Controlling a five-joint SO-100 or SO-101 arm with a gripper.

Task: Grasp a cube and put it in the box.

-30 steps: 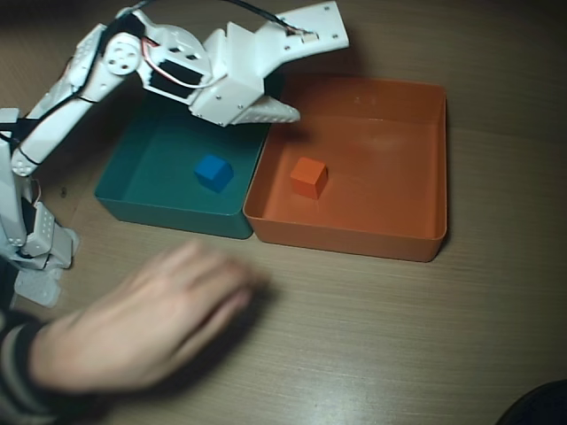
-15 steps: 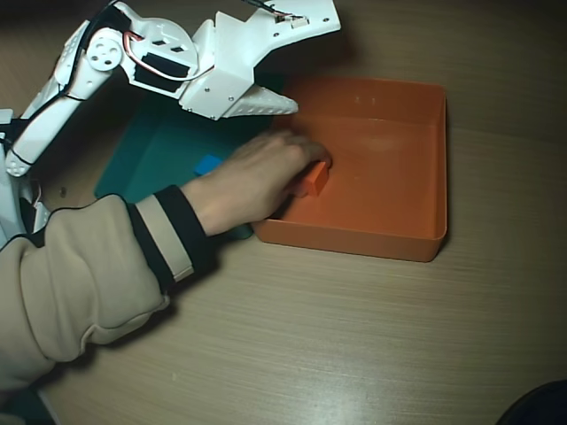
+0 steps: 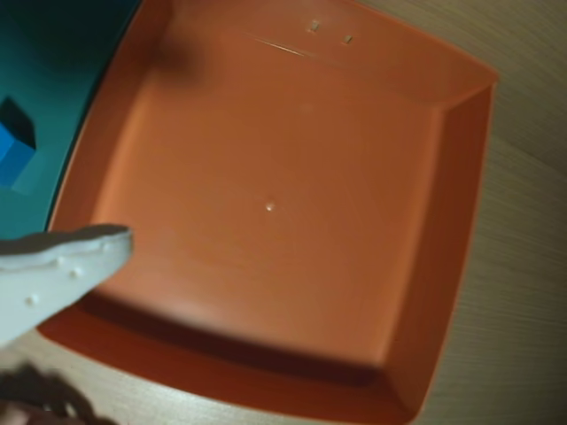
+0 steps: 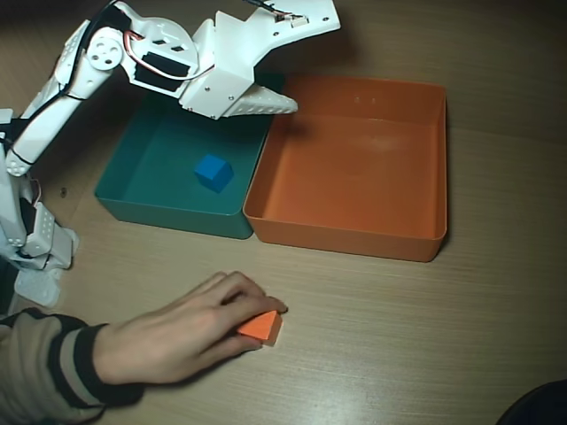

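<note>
The small orange cube (image 4: 263, 328) lies on the table in front of the trays, with a person's hand (image 4: 177, 335) resting on it. The orange box (image 4: 436, 168) holds nothing; the wrist view shows its bare floor (image 3: 283, 204). My gripper (image 4: 312, 64) hangs open above the box's back left corner, over the seam between the two trays, with nothing between its jaws. In the wrist view only one white finger (image 3: 62, 274) shows, at the lower left over the box's left wall.
A teal-green tray (image 4: 115, 190) stands touching the box's left side and holds a blue cube (image 4: 213, 172), also visible in the wrist view (image 3: 13, 155). The arm's base (image 4: 27, 239) stands at the left. A sleeved forearm (image 4: 44, 372) crosses the front left of the table.
The hand reached into the box, lifted the orange cube out and set it on the table in front of the box. The arm rose slightly a second ago, then stayed still.
</note>
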